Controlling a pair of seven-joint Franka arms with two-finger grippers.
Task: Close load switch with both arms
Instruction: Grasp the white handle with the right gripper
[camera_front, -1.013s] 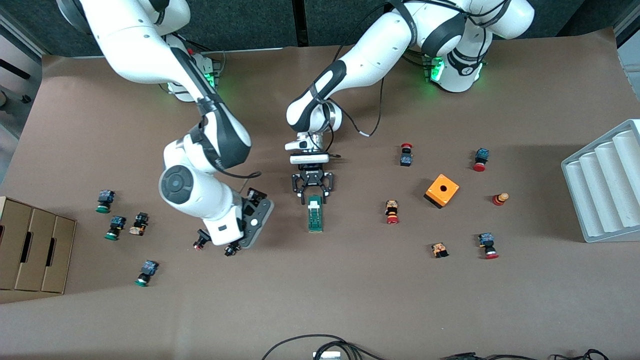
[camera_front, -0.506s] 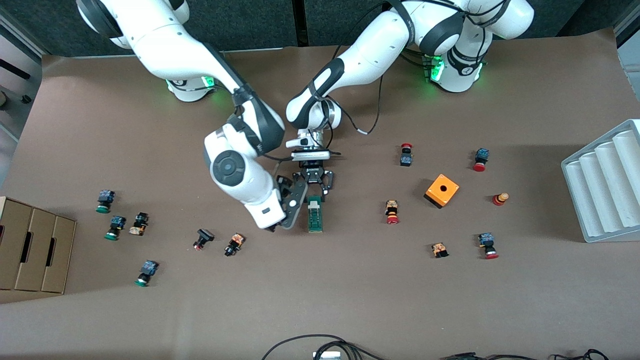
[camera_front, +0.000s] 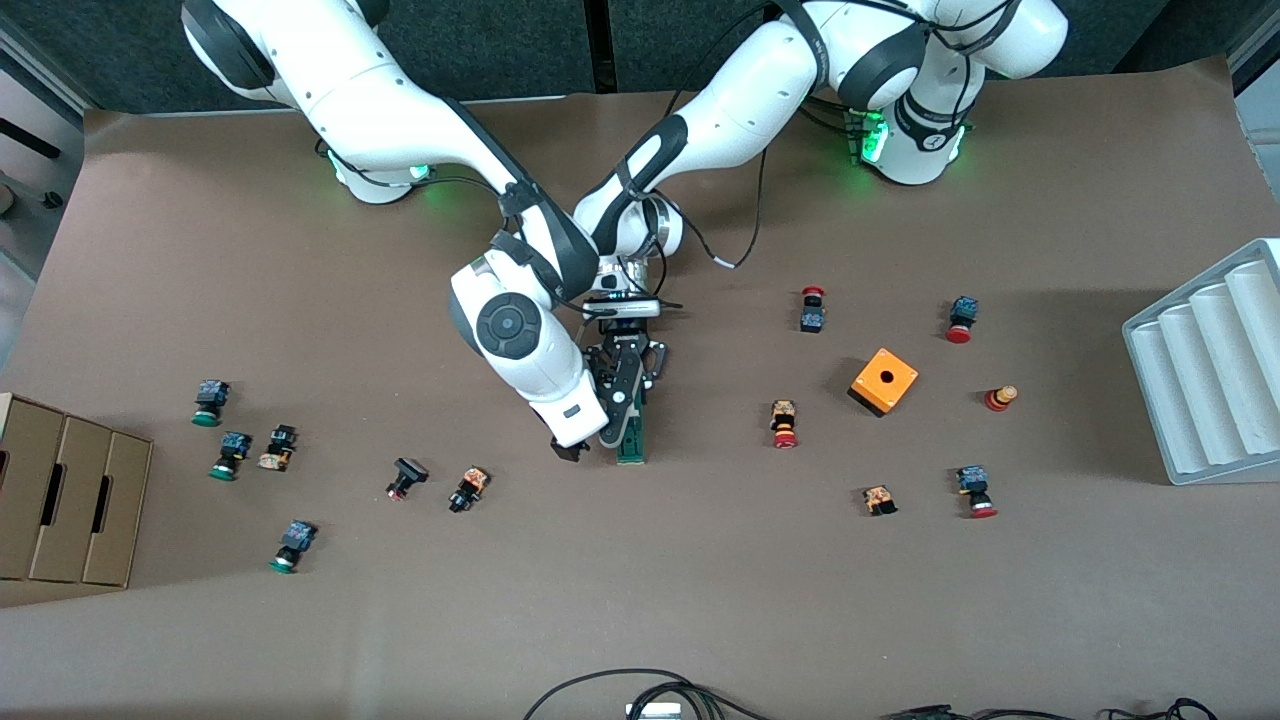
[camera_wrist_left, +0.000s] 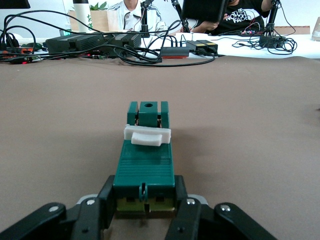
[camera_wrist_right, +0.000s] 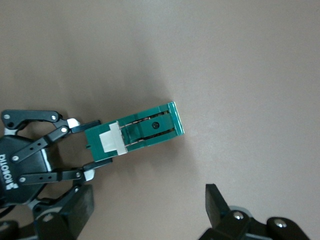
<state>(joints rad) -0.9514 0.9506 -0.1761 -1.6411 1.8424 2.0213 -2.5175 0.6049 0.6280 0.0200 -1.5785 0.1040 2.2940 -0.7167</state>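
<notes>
The narrow dark-green plastic load switch (camera_front: 632, 436) with its white lever (camera_wrist_left: 147, 135) lies on the brown surface (camera_front: 700, 600), long way pointing at the front camera. The left pincer (camera_wrist_left: 145, 212) pinches its end farthest from that camera. The right pincer (camera_front: 600, 430) hangs right over it, spread wide, so that arm is best placed to push the lever.

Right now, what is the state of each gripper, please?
Left gripper: shut on the load switch.
Right gripper: open, holding nothing, over the load switch.
</notes>
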